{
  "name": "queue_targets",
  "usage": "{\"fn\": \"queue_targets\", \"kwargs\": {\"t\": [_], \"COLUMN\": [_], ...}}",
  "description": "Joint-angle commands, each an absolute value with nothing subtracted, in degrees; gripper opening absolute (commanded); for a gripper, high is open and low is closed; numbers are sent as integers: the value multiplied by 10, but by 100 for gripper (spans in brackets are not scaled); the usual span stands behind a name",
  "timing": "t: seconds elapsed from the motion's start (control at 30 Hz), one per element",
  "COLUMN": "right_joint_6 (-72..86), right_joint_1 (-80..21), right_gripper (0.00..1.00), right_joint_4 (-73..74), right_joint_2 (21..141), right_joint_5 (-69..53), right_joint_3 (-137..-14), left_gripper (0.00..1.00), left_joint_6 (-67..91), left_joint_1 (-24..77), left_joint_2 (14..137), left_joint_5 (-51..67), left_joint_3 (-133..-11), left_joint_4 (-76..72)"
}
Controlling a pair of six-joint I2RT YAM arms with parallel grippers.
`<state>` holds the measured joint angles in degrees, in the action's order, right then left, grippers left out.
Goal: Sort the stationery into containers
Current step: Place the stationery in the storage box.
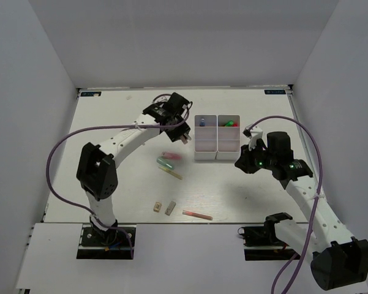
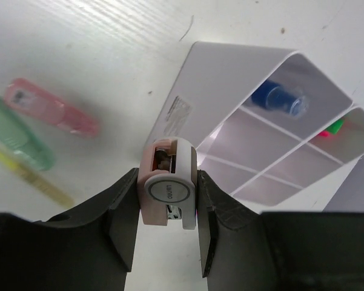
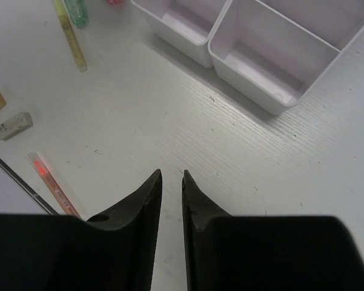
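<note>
The white box (image 1: 217, 147) sits at 2 o'clock from the table's (image 1: 110, 122) middle, split into 6 compartments, 2 across and 3 deep. Going left to right along its far row, the left compartment holds a blue-capped item (image 2: 281, 100), and the right one holds a green item (image 1: 231, 123) with something red beside it. The other 4 look empty.

Loose on the table at the box's 8 o'clock lie a pink marker (image 1: 171, 157), a green marker (image 1: 166, 163) and a yellow pen (image 1: 172, 174), close together. Near the front edge, at 6 o'clock, are 2 erasers (image 1: 157, 207) and a pink pen (image 1: 197, 215).

The left gripper (image 2: 167, 212) is at the box's 9 o'clock, just beside its wall, jaws clamped on a small pink-and-white item (image 2: 168, 191) with a round label.

The right gripper (image 3: 171, 176) is at the box's 5 o'clock, above bare table, jaws a narrow slit apart with nothing between them.
</note>
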<state>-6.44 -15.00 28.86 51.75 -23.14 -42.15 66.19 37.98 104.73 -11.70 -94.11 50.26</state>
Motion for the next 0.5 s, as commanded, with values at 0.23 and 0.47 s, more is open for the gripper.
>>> {"fn": "queue_targets", "kwargs": {"t": [0.23,0.47], "right_joint_6": [-60,-60], "right_joint_1": [-149,-149], "right_gripper": [25,25], "right_joint_4": [262,265], "right_joint_2": [502,500], "right_joint_5": [-230,-237], "right_joint_3": [-415,-417], "left_gripper": [0,0], "left_joint_6": [713,747], "left_joint_1": [430,450], "left_joint_2": [1158,1154], "left_joint_5": [-167,-217], "left_joint_3": [-1091,-1056], "left_joint_4": [408,391]}}
